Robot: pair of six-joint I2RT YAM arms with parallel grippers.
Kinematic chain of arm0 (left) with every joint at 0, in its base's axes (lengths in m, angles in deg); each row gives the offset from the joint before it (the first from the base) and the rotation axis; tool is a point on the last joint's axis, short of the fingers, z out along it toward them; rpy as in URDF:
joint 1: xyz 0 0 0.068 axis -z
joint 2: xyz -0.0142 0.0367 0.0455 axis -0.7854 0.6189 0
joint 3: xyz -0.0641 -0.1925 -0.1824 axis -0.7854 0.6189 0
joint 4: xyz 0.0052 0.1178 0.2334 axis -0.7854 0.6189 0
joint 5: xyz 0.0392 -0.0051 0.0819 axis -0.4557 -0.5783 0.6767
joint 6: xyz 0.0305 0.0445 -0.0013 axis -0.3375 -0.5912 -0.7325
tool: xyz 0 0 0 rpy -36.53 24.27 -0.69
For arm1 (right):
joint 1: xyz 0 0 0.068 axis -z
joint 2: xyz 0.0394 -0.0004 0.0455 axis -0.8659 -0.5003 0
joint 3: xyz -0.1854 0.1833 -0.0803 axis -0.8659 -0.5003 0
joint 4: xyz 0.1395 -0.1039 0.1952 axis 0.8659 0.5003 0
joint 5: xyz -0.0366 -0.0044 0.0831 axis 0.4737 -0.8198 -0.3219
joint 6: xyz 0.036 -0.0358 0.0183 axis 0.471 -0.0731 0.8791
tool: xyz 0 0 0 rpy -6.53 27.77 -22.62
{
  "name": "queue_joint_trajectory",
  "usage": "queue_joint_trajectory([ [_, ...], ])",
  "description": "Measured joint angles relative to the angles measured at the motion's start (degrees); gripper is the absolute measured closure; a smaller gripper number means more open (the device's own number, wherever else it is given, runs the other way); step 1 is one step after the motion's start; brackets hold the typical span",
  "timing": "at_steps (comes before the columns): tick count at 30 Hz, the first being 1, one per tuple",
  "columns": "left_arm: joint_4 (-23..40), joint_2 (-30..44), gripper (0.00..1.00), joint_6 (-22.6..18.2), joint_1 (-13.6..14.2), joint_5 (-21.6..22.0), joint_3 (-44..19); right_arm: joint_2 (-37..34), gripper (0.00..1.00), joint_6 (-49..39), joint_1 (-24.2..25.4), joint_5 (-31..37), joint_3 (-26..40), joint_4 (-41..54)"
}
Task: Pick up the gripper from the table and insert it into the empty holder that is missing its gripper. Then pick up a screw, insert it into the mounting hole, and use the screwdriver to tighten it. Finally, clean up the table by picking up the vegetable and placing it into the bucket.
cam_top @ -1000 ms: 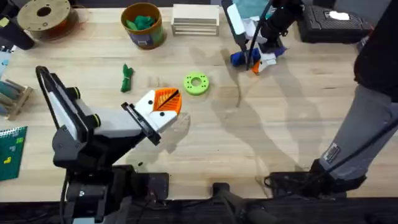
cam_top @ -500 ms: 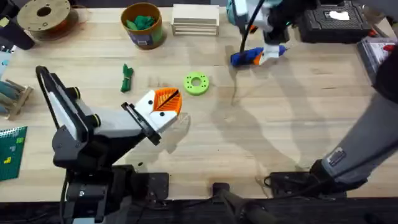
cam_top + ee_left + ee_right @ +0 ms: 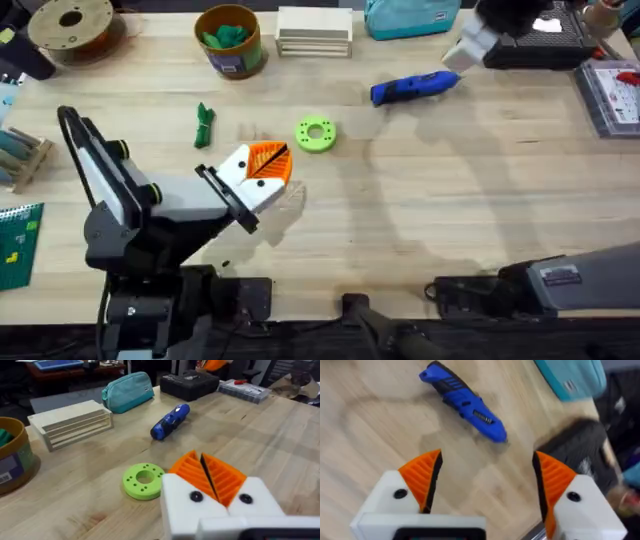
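Note:
The blue screwdriver [image 3: 415,88] [image 3: 170,422] [image 3: 465,402] lies flat on the table [image 3: 450,200] at the back, right of centre. Beyond it, toward the back right, my right gripper [image 3: 468,48] [image 3: 487,485] hangs above the table with its orange fingers wide open and nothing between them. The dark green vegetable [image 3: 204,125] lies left of centre, with the yellow bucket [image 3: 229,40] [image 3: 12,460] behind it holding something green. My left gripper [image 3: 262,165] [image 3: 206,472] hovers near the middle, its orange pads shut together on nothing.
A lime-green ring [image 3: 316,134] [image 3: 143,480] lies just beyond the left gripper. Along the back stand a slatted wooden box [image 3: 314,30], a teal pouch [image 3: 410,15] and a black case [image 3: 540,40]. A clear parts box [image 3: 610,95] sits far right, a filament spool [image 3: 70,25] far left.
My right gripper has let go of the screwdriver and drawn away to the back right. The screwdriver now lies alone on the table. The left arm has not moved.

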Motion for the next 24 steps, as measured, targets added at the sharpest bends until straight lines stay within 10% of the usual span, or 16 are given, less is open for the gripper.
queue_joint_trajectory([
  [14, -0.01, 0.00, 0.974, -0.05, 0.00, 0.00, 0.00, 18.14, 0.011, 29.88, 0.00, 0.87, 0.01, 10.40],
  [20, 0.00, 0.00, 0.118, -0.21, 0.02, 0.00, 0.00, 22.23, 0.011, 33.05, 0.00, 0.87, 0.01, 10.41],
  [24, 0.00, 0.00, 0.016, -0.04, 0.01, 0.00, 0.00, 22.58, 0.011, 33.77, 0.00, 0.87, 0.00, 10.76],
])
